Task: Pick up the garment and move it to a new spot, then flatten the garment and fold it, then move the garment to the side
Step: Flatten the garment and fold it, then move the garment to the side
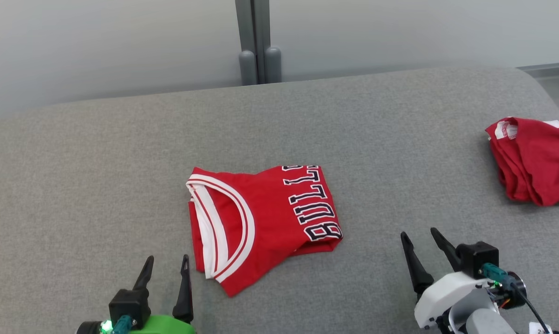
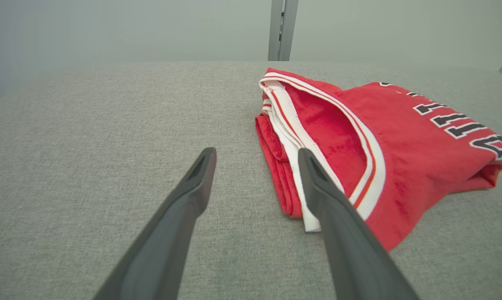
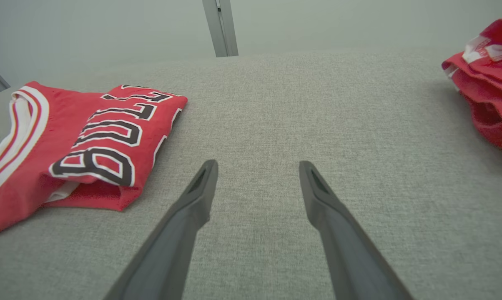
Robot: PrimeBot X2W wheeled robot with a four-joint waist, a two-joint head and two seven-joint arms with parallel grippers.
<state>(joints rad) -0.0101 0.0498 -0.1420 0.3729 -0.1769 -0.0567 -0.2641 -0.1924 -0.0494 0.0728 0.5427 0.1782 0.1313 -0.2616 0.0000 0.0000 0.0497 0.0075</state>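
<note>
Garments: two, both red. One folded jersey (image 1: 261, 218) mid grey surface (image 1: 400, 139), one crumpled heap (image 1: 535, 160) at right edge, well apart. Both left gripper (image 1: 168, 257) and right gripper (image 1: 418, 232) spread wide, holding nothing.

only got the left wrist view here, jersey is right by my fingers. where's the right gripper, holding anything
Observer: The right gripper is open and empty, over the grey surface to the right of the jersey, apart from it.
Operator: anything else lying out there
Observer: A second red garment lies bunched far to the right, well apart from the jersey.
Operator: what's printed on the jersey
Observer: The lettering along its right side reads BULL, then a letter cut off by the fold at the far edge.
</note>
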